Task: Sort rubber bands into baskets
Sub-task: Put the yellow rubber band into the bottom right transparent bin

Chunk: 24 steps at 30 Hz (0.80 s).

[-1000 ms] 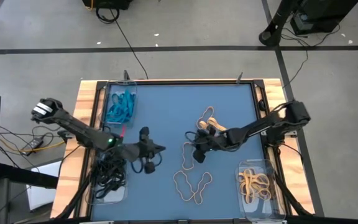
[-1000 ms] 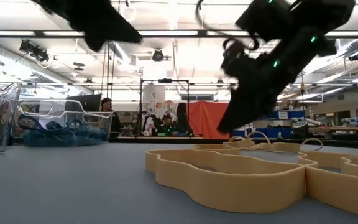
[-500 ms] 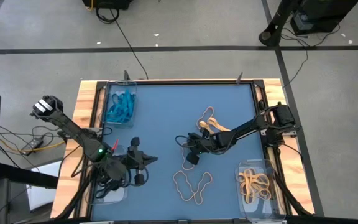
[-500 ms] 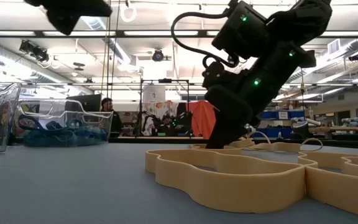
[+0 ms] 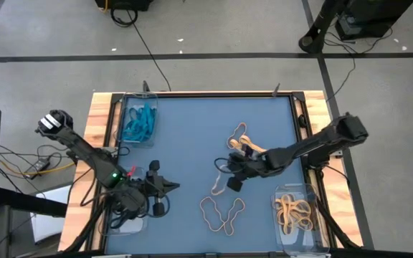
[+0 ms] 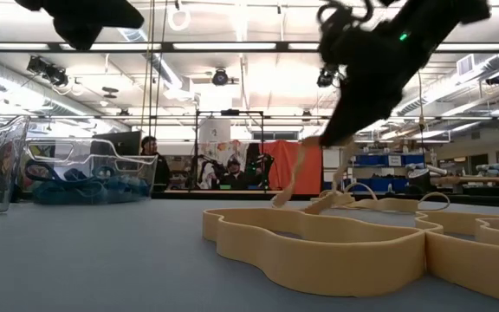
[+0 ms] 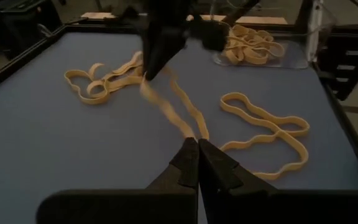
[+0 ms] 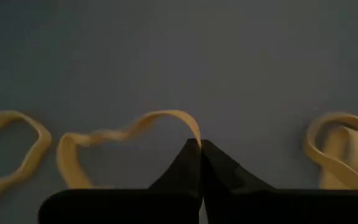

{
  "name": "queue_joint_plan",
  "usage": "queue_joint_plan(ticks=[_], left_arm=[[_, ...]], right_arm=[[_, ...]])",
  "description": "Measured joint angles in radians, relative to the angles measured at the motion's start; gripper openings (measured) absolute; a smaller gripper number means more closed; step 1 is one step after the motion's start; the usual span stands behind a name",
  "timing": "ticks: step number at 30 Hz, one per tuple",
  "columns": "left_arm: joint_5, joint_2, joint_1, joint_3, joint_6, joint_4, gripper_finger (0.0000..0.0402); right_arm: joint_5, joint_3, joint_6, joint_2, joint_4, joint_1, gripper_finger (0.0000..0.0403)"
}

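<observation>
Overhead, the blue table (image 5: 192,129) has its widest bare stretch across the far middle, bounded by a wooden frame (image 5: 97,129) on both sides. Three clear baskets sit at the corners: far left one (image 5: 138,122) holds teal bands, near left one (image 5: 124,211) black bands, near right one (image 5: 296,211) tan bands; the far right corner has none.

The right gripper (image 5: 229,174) hangs over the table's middle, clenched on a tan rubber band (image 5: 219,183) whose free end trails to the surface; its long axis runs from the fingers toward the right edge. The right wrist view shows the band (image 8: 129,134) pinched at the closed fingertips, which the high view cannot resolve. The left gripper (image 5: 172,185) is clenched with nothing visible in it, just beside the near left basket.

A long wavy tan band (image 5: 222,213) lies flat near the front edge, stretched left to right. Only the low view shows it (image 6: 319,243) standing on edge. Another tan cluster (image 5: 239,137) lies just beyond the right gripper.
</observation>
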Motion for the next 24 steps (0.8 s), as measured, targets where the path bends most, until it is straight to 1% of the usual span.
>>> queue_joint_plan(ticks=[1,3,5,8,14,16,21,24], left_arm=[[0.011,0.003,0.01,-0.005,-0.001,0.013,0.0007],[0.1,0.017,0.039,-0.013,-0.001,0.023,0.0007],[0.183,0.044,0.07,-0.014,-0.002,0.031,0.0007],[0.237,0.085,0.113,-0.014,0.015,0.066,0.0007],[0.364,0.174,0.205,-0.015,0.103,0.191,0.0007],[0.393,0.197,0.23,-0.015,0.13,0.232,0.0007],[0.404,0.241,0.273,-0.015,0.178,0.345,0.0009],[0.409,0.254,0.29,-0.015,0.19,0.361,0.0019]], right_arm=[[0.001,0.0,0.006,-0.025,-0.036,0.007,0.0007],[-0.001,0.0,0.03,-0.082,-0.116,0.021,0.0007],[-0.052,0.0,0.053,-0.145,-0.19,0.034,0.0007],[-0.119,0.0,0.094,-0.24,-0.31,0.057,0.0007],[-0.158,0.0,0.204,-0.467,-0.526,0.101,0.0007],[-0.176,0.0,0.247,-0.545,-0.589,0.12,0.0007],[-0.243,0.0,0.369,-0.71,-0.733,0.168,0.0007],[-0.265,0.0,0.448,-0.781,-0.785,0.202,0.0007]])
